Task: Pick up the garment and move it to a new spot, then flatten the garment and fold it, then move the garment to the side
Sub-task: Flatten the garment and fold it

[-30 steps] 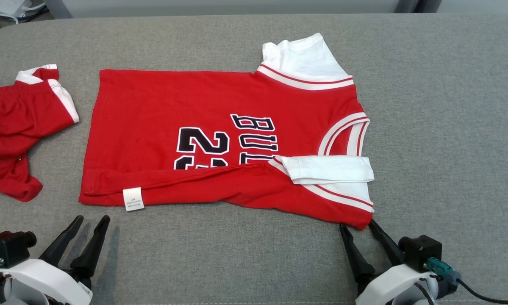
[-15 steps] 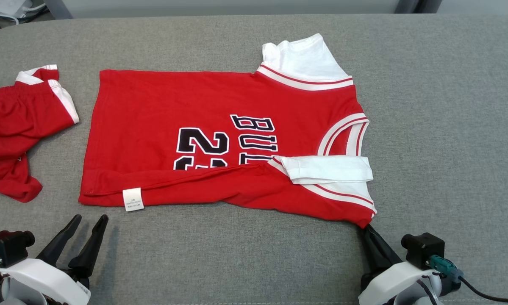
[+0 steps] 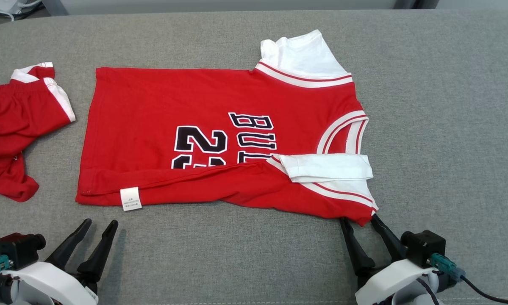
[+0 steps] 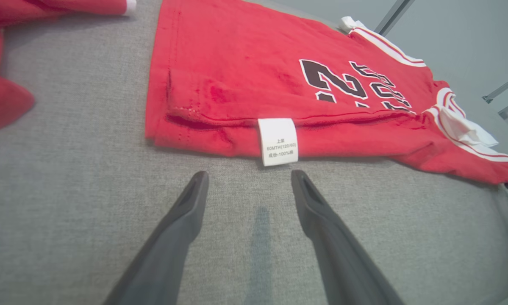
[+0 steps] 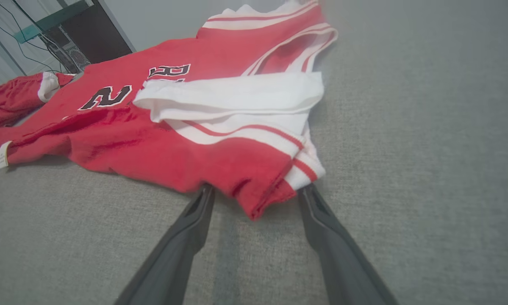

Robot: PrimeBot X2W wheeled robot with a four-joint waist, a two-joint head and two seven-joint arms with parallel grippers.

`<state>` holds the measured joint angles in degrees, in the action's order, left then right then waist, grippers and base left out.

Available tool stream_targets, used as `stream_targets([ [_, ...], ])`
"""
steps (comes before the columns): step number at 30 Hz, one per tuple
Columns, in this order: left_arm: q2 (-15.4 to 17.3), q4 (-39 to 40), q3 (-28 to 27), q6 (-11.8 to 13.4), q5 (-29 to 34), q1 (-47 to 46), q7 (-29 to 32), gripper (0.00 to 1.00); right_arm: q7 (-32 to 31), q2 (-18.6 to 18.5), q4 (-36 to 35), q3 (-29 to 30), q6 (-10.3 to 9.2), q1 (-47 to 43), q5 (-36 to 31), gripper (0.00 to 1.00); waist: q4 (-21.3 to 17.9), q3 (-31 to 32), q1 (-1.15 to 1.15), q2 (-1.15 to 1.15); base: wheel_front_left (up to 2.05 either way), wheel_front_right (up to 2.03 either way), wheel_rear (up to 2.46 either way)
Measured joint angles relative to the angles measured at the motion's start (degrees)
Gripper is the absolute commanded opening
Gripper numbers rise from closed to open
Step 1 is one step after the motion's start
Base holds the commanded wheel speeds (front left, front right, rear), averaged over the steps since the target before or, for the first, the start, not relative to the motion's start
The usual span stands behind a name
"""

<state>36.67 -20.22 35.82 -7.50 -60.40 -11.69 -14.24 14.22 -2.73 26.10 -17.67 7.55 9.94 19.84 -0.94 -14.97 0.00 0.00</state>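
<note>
One wide gray fabric-covered surface (image 3: 448,106) runs under everything. Most of its middle is taken by the red jersey (image 3: 160,106), which lies flat and sideways, with its hem toward the robot's left and its white-trimmed neck toward the right. Black lettering and the number face up. The near long edge is folded up over the front and covers the lower part of the print. A second red garment (image 3: 12,123) with white trim lies crumpled at the far left, apart from the jersey.

The right gripper (image 3: 358,218) sits at the jersey's near right corner, its two dark fingers spread wide. In the right wrist view the red corner with its white stripe lies in the gap between the fingertips, and nothing is clamped. The left gripper (image 3: 101,221) is over bare gray fabric just short of the jersey's near edge, with its fingers also spread and holding nothing.

One white sleeve (image 3: 326,167) is folded inward over the near shoulder, and the other sleeve (image 3: 300,53) sticks out at the far side. A small white label (image 3: 131,198) hangs off the near edge, just beyond the left gripper's fingertips.
</note>
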Motion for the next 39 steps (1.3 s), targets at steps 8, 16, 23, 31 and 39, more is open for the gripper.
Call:
stream_targets([
  [8, 0.0, 0.0, 0.22, 0.0, 0.0, 0.0, 0.0, 1.0, 0.01, -0.01, -1.58, -1.22, 0.0, -0.28, 3.0, 0.99, 0.06, 0.13, 0.0, 0.0, 0.0, 0.0, 0.0],
  [16, -0.08, 0.08, 0.51, 0.0, 0.42, 0.01, 0.0, 1.0, 0.01, 0.01, -1.75, -3.2, -0.04, -2.02, 10.2, 1.0, -0.04, 0.01, 0.0, 0.0, 0.0, 0.0, 0.0],
  [23, -0.08, 0.23, 0.53, 0.0, 0.96, 0.01, 0.0, 1.0, 0.01, -0.01, -3.32, -2.6, -0.05, -2.22, 13.23, 1.0, -0.45, -0.05, 0.0, 0.0, 0.0, 0.0, 0.0],
  [31, -0.29, 0.46, 0.38, 0.0, 1.43, 0.01, 0.0, 1.0, 0.01, -0.03, -5.09, -1.74, -0.05, -2.24, 17.71, 1.0, -0.09, -0.02, 0.0, 0.0, 0.0, 0.0, 0.0],
  [39, -0.32, 0.53, -0.09, 0.0, 1.52, 0.01, 0.0, 1.0, 0.01, -0.03, -5.46, -1.77, -0.05, -2.27, 19.69, 0.36, -0.05, -0.48, 0.0, 0.0, 0.0, 0.0, 0.0],
])
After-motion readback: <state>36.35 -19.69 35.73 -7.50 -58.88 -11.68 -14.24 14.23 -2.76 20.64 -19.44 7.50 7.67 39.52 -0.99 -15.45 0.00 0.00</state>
